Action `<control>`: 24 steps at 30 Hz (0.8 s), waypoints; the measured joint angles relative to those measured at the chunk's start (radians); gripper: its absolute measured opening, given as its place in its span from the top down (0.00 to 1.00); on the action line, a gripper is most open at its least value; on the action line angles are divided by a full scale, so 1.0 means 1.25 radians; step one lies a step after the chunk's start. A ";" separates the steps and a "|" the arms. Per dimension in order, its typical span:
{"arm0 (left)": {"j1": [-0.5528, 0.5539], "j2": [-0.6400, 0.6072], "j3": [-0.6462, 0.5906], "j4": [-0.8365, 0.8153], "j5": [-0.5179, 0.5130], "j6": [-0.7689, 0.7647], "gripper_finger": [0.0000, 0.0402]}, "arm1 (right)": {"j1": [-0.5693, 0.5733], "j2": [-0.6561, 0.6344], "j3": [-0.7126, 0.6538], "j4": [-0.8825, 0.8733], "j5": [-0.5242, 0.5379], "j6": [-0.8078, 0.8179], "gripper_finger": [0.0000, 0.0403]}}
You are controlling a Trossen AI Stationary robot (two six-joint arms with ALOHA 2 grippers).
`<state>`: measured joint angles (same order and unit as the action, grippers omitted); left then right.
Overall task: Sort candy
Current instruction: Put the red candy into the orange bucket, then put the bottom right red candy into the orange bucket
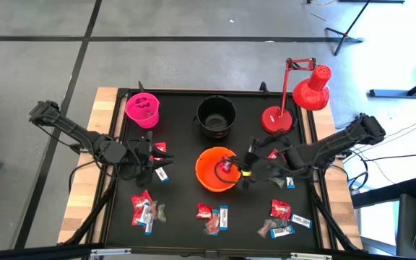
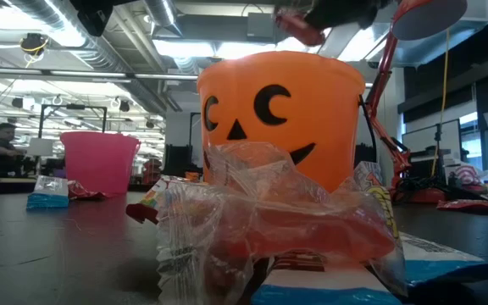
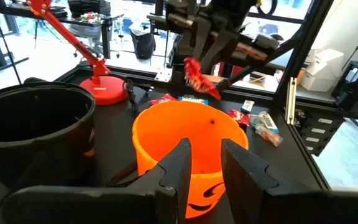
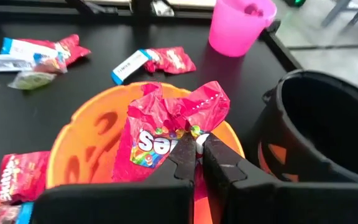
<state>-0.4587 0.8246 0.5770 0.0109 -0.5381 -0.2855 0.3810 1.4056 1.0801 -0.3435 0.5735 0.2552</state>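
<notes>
- Black counter point(image 1: 179, 217) is carrying scattered candy.
- Right pincer point(image 4: 197, 144) is gripping a red packet point(image 4: 166, 127) over the orange bucket point(image 1: 209, 175), its long axis hanging downward.
- Left pincer point(image 3: 205, 157) is waiting nearby, narrowly parted.

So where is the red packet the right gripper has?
In the high view, the red packet hangs over the orange bucket at table centre, pinched by the right gripper.

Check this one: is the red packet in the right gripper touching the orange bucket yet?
Apart. In the left wrist view the red packet, pinched by the right gripper, hangs above the orange bucket with background visible between it and the rim.
</notes>
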 joint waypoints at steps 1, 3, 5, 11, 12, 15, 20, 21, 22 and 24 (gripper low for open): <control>0.000 0.000 0.000 0.000 0.000 0.000 0.81 | -0.010 0.004 0.000 0.000 -0.012 0.003 0.97; 0.000 0.000 0.000 0.000 0.000 0.000 0.81 | -0.027 0.009 0.000 0.002 -0.035 0.016 0.96; 0.000 0.000 0.000 0.000 0.000 0.000 0.81 | -0.042 0.010 0.000 0.002 -0.065 0.020 0.94; 0.000 0.000 0.000 -0.003 0.000 0.000 0.81 | -0.043 0.010 0.000 0.005 -0.075 0.014 0.75; 0.000 0.000 0.000 -0.003 0.000 0.000 0.81 | -0.043 0.010 0.000 0.005 -0.074 0.013 0.71; 0.000 0.000 0.000 -0.003 0.000 0.000 0.81 | -0.043 0.001 0.006 -0.020 -0.082 0.004 0.62; 0.000 0.000 0.000 -0.006 0.005 -0.016 0.81 | -0.022 -0.036 0.090 -0.179 -0.162 0.045 0.56; 0.000 0.000 0.000 -0.012 0.005 -0.019 0.81 | -0.008 -0.039 0.112 -0.214 -0.165 0.055 0.56; 0.000 0.000 0.000 -0.020 0.005 -0.021 0.81 | 0.008 -0.045 0.132 -0.252 -0.170 0.064 0.56; 0.000 0.000 0.000 -0.026 0.005 -0.021 0.81 | 0.051 -0.049 0.168 -0.337 -0.173 0.084 0.56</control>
<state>-0.4591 0.8249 0.5770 -0.0214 -0.5322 -0.3119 0.4444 1.3444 1.2902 -0.7644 0.3578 0.3603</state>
